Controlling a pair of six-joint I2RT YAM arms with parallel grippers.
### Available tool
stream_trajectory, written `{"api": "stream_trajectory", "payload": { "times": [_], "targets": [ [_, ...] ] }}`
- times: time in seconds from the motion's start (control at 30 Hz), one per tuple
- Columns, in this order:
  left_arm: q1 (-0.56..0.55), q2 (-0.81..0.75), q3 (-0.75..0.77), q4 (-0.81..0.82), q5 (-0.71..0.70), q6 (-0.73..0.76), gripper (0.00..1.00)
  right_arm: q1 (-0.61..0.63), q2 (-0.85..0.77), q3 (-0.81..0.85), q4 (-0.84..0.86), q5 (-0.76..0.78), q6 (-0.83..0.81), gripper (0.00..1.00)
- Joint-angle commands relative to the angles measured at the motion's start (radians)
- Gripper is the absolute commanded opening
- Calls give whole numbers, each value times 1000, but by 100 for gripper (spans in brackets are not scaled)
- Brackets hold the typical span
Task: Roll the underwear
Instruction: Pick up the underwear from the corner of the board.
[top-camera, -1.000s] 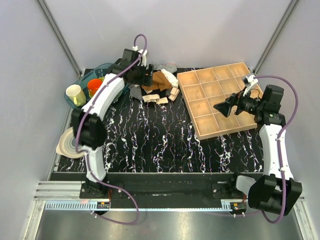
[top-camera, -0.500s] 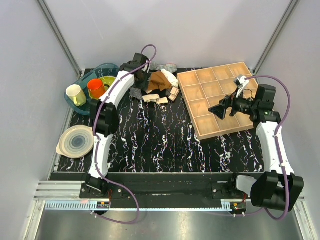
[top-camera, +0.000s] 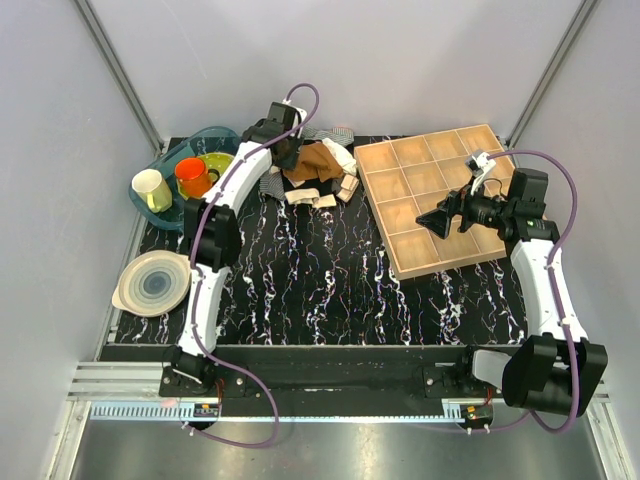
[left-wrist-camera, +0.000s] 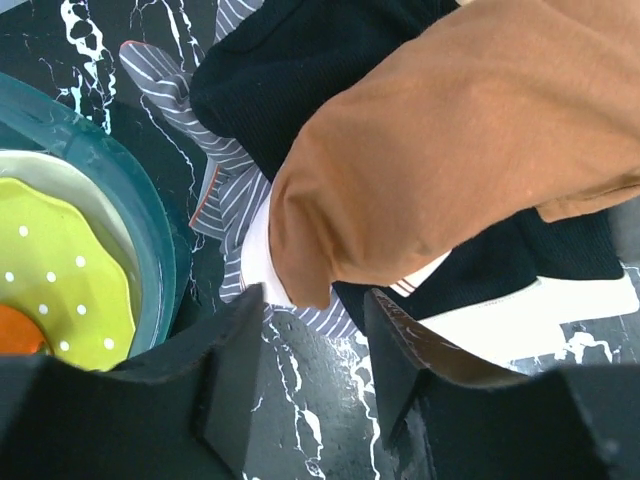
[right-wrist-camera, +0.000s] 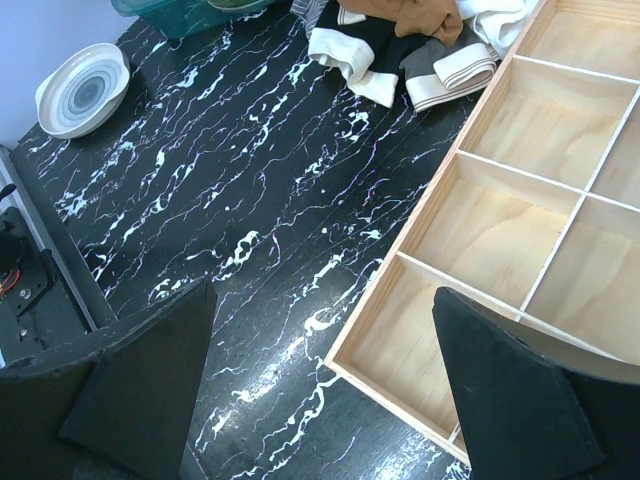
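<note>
None of the rolling is done: the underwear (top-camera: 318, 160) lies loose and crumpled on top of a heap of clothes at the far edge of the bench (top-camera: 300, 270), between the teal basin (top-camera: 162, 158) and the wooden tray (top-camera: 405, 180). By that, everything is left: lifting it free of the heap, spreading it flat and rolling it into a bundle.

The left end effector (left-wrist-camera: 312, 300) hangs over the heap with its jaws partly apart. A corner of the rust-brown cloth sits at their mouth but is not pinched, and marbled bench shows in the gap. The right end effector (right-wrist-camera: 322, 290) stands wide apart above the tray's left edge, holding nothing.

Counted:
- one rust-brown pair
- one black garment (left-wrist-camera: 300, 70) and one striped cloth (left-wrist-camera: 225, 190) under it
- several beige-banded pieces I cannot separate
- one tray
- one basin, holding one yellow-green plate (top-camera: 215, 162), one orange cup (top-camera: 190, 176) and one pale cup (top-camera: 150, 190)
- one ringed plate (top-camera: 152, 282) at the left edge
</note>
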Motion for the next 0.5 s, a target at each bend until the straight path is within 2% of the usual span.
{"api": "stream_trajectory", "payload": {
  "times": [0.0,0.07,0.1,0.17,0.23,0.3,0.47],
  "targets": [
    [5,46,60,70,-30,31,44,8,5,3,-5,10,-17,100],
    [7,54,65,75,-44,36,39,8,5,3,-7,10,-19,100],
    [7,54,63,80,-47,39,31,7,5,5,-8,12,-19,100],
    [8,54,68,87,-52,43,23,8,5,5,-10,12,-19,100],
    [8,43,76,89,-55,47,8,8,4,5,-11,13,-22,99],
    [7,19,76,89,-50,47,0,7,2,6,-13,15,-22,100],
    [-16,-151,36,92,-32,59,0,8,-2,8,-14,13,-23,100]
  ]
}}
